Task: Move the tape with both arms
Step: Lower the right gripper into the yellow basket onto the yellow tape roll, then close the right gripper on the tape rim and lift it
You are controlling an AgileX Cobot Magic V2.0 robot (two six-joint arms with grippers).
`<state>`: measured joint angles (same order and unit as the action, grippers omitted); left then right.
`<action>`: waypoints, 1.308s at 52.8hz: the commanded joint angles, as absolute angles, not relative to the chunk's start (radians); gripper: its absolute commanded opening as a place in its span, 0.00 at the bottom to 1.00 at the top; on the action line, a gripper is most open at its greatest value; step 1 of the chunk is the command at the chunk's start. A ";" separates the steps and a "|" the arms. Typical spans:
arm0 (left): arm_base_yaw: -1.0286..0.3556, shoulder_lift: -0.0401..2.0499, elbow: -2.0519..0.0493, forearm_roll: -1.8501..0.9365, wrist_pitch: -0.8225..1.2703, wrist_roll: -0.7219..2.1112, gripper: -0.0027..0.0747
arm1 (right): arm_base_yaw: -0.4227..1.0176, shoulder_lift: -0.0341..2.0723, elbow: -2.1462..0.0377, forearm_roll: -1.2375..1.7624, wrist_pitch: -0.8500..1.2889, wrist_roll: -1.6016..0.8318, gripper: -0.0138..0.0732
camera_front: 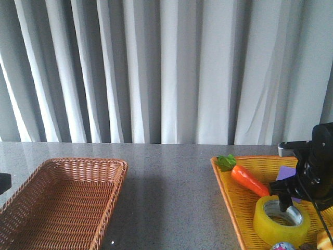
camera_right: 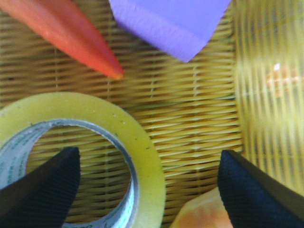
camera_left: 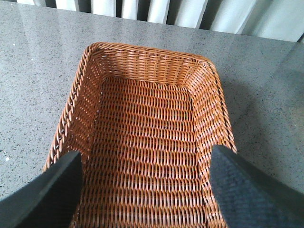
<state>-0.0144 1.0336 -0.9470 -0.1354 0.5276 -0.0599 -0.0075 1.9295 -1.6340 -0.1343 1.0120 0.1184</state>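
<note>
The tape (camera_front: 281, 221), a wide yellow roll with a white printed core, lies flat in the yellow wicker tray (camera_front: 237, 200) at the right. My right gripper (camera_front: 287, 201) hangs just over it and is open. In the right wrist view its jaws straddle the roll's wall (camera_right: 142, 161), one finger (camera_right: 42, 185) over the core hole, the other (camera_right: 259, 190) outside the roll. My left gripper (camera_left: 147, 190) is open and empty over the brown wicker basket (camera_left: 209, 95); only a dark bit of it (camera_front: 4, 182) shows in the front view.
In the yellow tray a toy carrot (camera_front: 248, 178) and a purple cube (camera_front: 286, 174) lie beyond the tape, and an orange object (camera_right: 209, 213) lies beside it. The brown basket (camera_front: 62, 203) sits at the front left on the grey table. Curtains hang behind.
</note>
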 commanded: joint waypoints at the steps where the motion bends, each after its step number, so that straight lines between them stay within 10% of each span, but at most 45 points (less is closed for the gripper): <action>1: -0.023 1.021 -0.981 -0.150 0.469 -0.068 0.73 | -0.012 1.899 -1.667 -0.125 0.992 0.091 0.81; 12: -0.023 1.021 -0.981 -0.150 0.470 -0.068 0.73 | -0.012 1.932 -1.669 -0.124 0.988 0.091 0.76; 36: -0.023 1.021 -0.981 -0.150 0.470 -0.068 0.73 | -0.012 1.942 -1.669 -0.124 1.009 0.043 0.26; 69: -0.023 1.021 -0.981 -0.151 0.469 -0.068 0.73 | 0.231 1.780 -2.018 -0.111 1.083 0.000 0.27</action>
<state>-0.0144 1.0336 -0.9470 -0.1362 0.5277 -0.0599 0.1549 1.8376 -1.9117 -0.1227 1.1195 0.0279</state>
